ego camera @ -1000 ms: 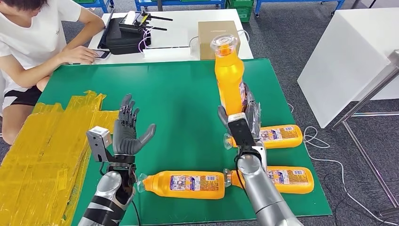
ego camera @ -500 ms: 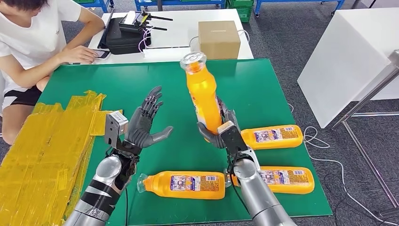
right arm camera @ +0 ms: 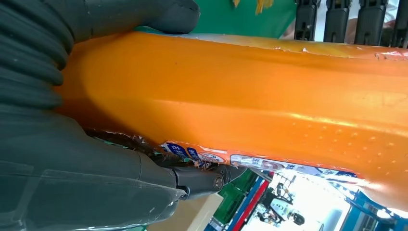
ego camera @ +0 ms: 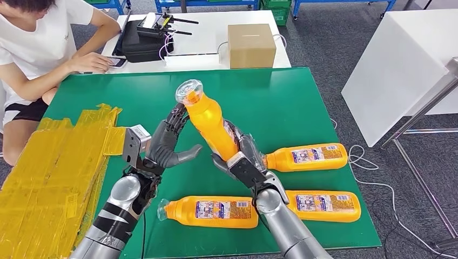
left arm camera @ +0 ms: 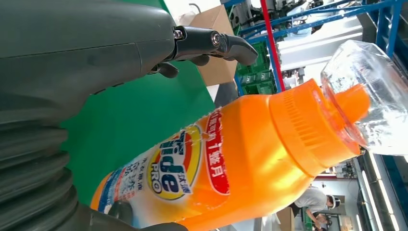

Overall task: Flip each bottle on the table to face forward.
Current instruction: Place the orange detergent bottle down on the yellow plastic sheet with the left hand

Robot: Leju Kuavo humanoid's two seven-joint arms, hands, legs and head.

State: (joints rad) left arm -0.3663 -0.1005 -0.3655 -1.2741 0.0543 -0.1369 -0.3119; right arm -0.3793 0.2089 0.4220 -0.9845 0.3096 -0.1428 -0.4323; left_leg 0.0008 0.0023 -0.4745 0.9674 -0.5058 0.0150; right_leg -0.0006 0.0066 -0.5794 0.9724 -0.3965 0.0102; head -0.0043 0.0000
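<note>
An orange detergent bottle [ego camera: 209, 125] with a clear cap [ego camera: 189, 90] is held in the air by its lower body in my right hand [ego camera: 241, 161], leaning towards my left. My left hand [ego camera: 166, 141] is spread open beside the bottle's neck, its fingers [ego camera: 177, 117] close to it but not gripping. The left wrist view shows the bottle [left arm camera: 231, 163] and its label between the thumb and the raised fingers [left arm camera: 211, 41]. In the right wrist view, the bottle [right arm camera: 269, 96] is clasped in my right hand [right arm camera: 72, 183]. Three more orange bottles [ego camera: 308, 156] [ego camera: 210, 210] [ego camera: 324, 204] lie flat on the green mat [ego camera: 135, 91].
Crumpled yellow sheeting [ego camera: 54, 162] covers the mat's left side. A person [ego camera: 38, 43] sits at the far left, one hand on the white table behind. On that table are a cardboard box [ego camera: 251, 46] and a black case [ego camera: 143, 40]. A white table [ego camera: 399, 59] stands to the right.
My right hand has swung the bottle from upright over to the left and lowered it. My left hand has risen and moved right, up to the bottle's neck.
</note>
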